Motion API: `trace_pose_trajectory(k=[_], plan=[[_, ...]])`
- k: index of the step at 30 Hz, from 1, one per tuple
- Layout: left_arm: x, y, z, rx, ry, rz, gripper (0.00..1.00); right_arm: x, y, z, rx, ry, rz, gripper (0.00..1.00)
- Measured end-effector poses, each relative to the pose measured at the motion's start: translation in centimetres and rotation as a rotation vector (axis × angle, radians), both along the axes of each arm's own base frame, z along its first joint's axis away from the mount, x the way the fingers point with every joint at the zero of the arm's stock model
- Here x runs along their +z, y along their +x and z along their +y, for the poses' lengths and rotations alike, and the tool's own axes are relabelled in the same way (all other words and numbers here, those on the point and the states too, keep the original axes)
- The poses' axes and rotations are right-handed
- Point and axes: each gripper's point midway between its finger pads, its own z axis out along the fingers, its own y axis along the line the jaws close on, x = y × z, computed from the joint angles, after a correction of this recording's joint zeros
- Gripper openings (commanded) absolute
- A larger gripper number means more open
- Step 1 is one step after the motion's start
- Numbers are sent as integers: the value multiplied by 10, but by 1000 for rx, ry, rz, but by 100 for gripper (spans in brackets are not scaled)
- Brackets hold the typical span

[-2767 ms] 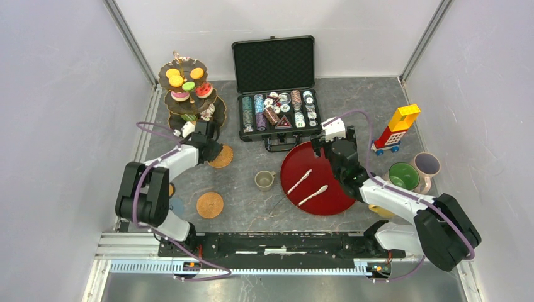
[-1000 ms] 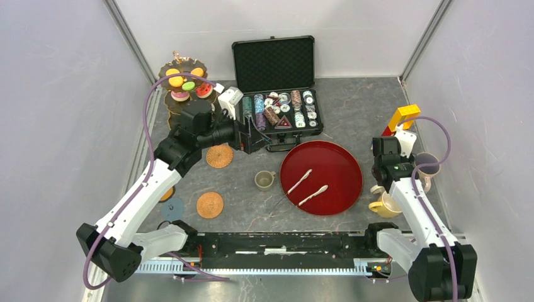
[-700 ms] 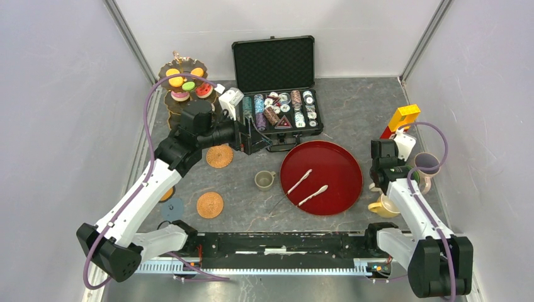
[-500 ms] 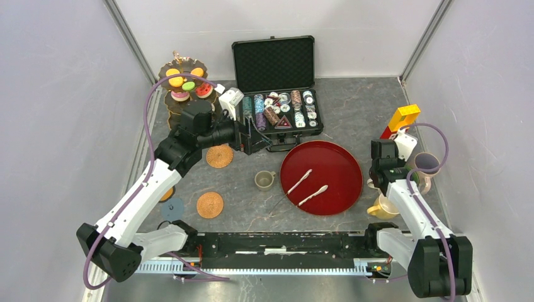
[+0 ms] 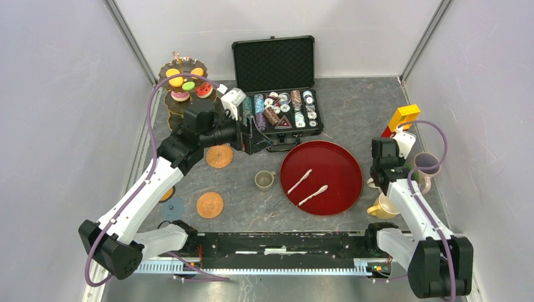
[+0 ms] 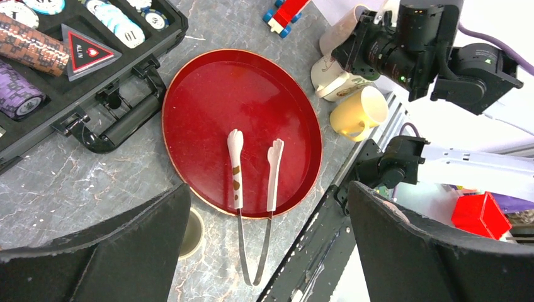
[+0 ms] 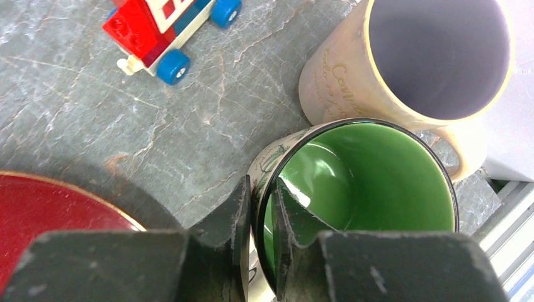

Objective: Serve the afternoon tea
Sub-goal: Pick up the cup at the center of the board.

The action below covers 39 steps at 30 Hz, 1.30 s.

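**A:** Sweets, seen from above?
**B:** On the tiered stand, far left corner. The left gripper hangs to its right.
**A:** Left wrist view?
**B:** Jaws spread wide, holding nothing, above the red tray (tongs lie partly on it).
**A:** Right wrist view?
**B:** The right gripper is pinched on the green mug at its rim, beside a purple-lined mug.

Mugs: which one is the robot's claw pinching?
The green-inside mug: the right gripper is shut on its rim. The purple-inside mug beside it and the yellow mug are not held.
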Motion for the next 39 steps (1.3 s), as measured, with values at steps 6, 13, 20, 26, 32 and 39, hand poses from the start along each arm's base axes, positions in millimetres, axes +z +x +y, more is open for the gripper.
trace_pose_trajectory(k=[6,13,20,26,32,39], plan=[[-6,0,-3,-17,5,21,100,28,0,7,80,12,-80,0],[-9,1,-5,-21,9,31,100,73,16,27,270,24,-174,0],[-14,-4,-11,-73,-14,34,100,113,34,74,514,146,-260,0],[-18,-9,-23,-144,-50,14,100,137,39,113,635,303,-350,0],[-28,-42,-45,-209,8,-77,100,144,39,150,684,484,-411,0],[-39,-102,-83,-277,202,-312,99,130,35,192,710,612,-361,0]])
